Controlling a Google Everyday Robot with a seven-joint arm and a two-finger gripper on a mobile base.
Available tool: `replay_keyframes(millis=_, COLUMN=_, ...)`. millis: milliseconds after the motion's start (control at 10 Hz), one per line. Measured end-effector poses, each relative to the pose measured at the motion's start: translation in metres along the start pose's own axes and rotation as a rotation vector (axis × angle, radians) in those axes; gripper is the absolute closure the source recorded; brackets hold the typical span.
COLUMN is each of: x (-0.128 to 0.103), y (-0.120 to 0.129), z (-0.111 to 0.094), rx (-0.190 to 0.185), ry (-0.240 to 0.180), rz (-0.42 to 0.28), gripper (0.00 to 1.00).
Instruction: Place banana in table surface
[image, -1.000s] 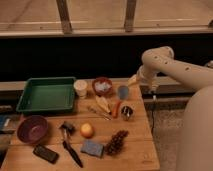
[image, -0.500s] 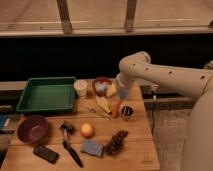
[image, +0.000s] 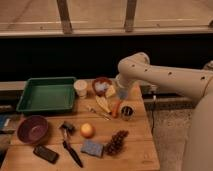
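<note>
Banana (image: 103, 104) lies flat on the desk (image: 136, 148), a little behind the middle. Its long axis runs diagonally, the far end towards the rear left and the near end towards the front right. At the rear left of the desk sits a green tray (image: 46, 79), with a white cup (image: 80, 87) just right of it. A round orange fruit (image: 87, 130) rests in front of the banana. A carrot (image: 116, 107) lies just beside the banana on its right. The gripper (image: 121, 94) hangs behind the carrot, near the banana's far end; whether it is apart or together cannot be told.
</note>
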Motion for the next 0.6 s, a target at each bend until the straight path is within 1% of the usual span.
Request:
replay_keyframes(millis=200, x=-0.006, y=0.020, z=0.017, rx=-0.007, ry=0.032, rz=-0.063, gripper=0.26)
replay_keyframes(millis=300, x=-0.013, y=0.034, z=0.030, rx=-0.008, ry=0.054, rz=-0.106, gripper=0.26)
replay_keyframes(millis=400, x=-0.022, y=0.055, z=0.048, rx=-0.014, ry=0.083, rz=-0.160, gripper=0.26)
replay_keyframes(millis=500, x=-0.025, y=0.065, z=0.059, rx=-0.021, ry=0.099, rz=-0.188, gripper=0.26)
replay_keyframes(millis=600, x=-0.027, y=0.071, z=0.071, rx=-0.022, ry=0.116, rz=-0.215, gripper=0.26)
